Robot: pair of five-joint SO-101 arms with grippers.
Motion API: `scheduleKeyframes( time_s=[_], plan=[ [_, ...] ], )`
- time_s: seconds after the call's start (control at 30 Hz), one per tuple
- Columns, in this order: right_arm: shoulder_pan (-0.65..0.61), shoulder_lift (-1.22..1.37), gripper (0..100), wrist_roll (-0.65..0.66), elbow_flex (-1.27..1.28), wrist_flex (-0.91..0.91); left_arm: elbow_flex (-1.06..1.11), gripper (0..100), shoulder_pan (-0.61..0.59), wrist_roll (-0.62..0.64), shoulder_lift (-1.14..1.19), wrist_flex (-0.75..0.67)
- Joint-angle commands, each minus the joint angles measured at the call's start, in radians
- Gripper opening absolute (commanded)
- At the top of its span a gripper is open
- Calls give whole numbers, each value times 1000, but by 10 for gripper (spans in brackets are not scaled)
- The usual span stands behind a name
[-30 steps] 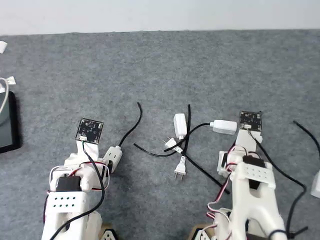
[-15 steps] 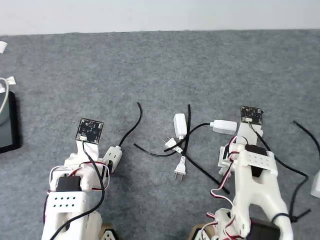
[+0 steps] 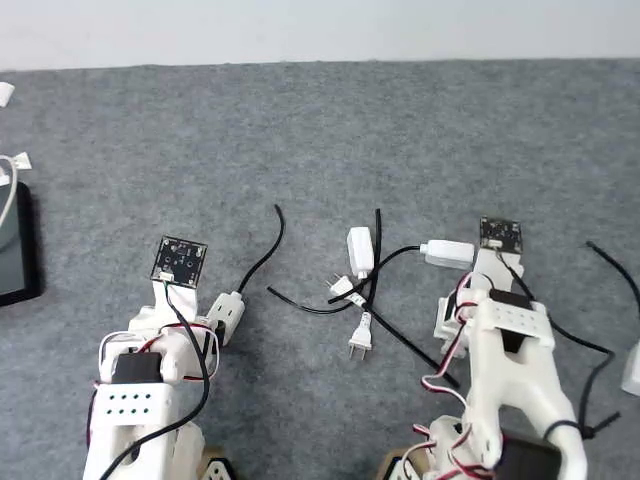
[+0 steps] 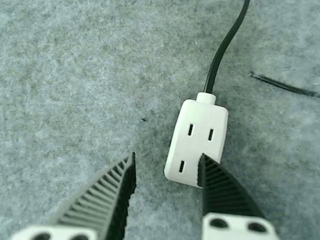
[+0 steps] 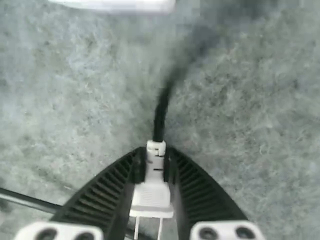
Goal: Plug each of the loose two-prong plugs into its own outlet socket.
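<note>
R gripper (image 5: 153, 156) part open around white 2-prong plug (image 5: 151, 194), prongs twd the camera. Its black cord (image 5: 161, 112) runs away over grey carpet (image 5: 260, 100) twd a blurred white block (image 5: 115, 4) farther off.

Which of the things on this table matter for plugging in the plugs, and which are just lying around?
For the job:
- outlet socket at the open left gripper
- two-prong plug between the right gripper's fingers
- loose plug mid-table
- centre outlet block
- outlet block by the right arm

Lying about:
- black device at the table's edge
- white scrap
</note>
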Motion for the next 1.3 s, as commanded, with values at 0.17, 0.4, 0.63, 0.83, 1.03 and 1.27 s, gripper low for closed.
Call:
scheduleKeyframes(
  time_s=[0.17,0.4,0.63,0.83,1.03,1.27],
  plan=[
    [19,15,76,-14,-18,22,-5,133,-5,3,-12,-21],
    [18,21,43,-14,-18,15,-5,133,-5,3,-12,-20],
    [-1,24,113,-14,-18,22,-5,133,-5,3,-12,-18],
    [-5,27,76,0,-18,12,-5,133,-6,3,-12,-17],
    [1,108,7,52,-61,21,-4,133,-6,3,-12,-17],
    [36,45,8,54,-35,13,-4,131,-6,3,-12,-17]
  ],
)
